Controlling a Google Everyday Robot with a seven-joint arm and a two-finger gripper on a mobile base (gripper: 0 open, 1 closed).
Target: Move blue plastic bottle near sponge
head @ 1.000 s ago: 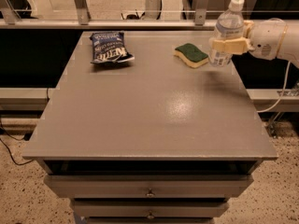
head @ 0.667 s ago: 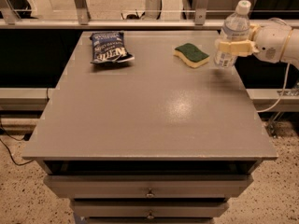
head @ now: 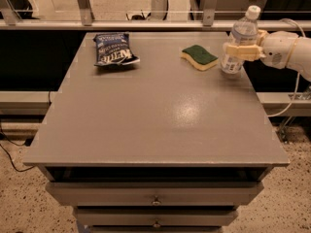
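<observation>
The blue plastic bottle, clear with a white cap, stands upright near the table's back right edge. The gripper reaches in from the right on a white arm, and its cream fingers are wrapped around the bottle's middle. The bottle's base is at the tabletop. The sponge, green on top and yellow below, lies flat just left of the bottle with a small gap between them.
A dark blue snack bag lies at the back left of the grey table. Drawers sit under the table's front edge. A metal rail runs behind the table. A cable hangs at the right.
The gripper has carried the bottle a little to the right and back, kept it about as upright as before, and brought its base down to the tabletop right of the sponge.
</observation>
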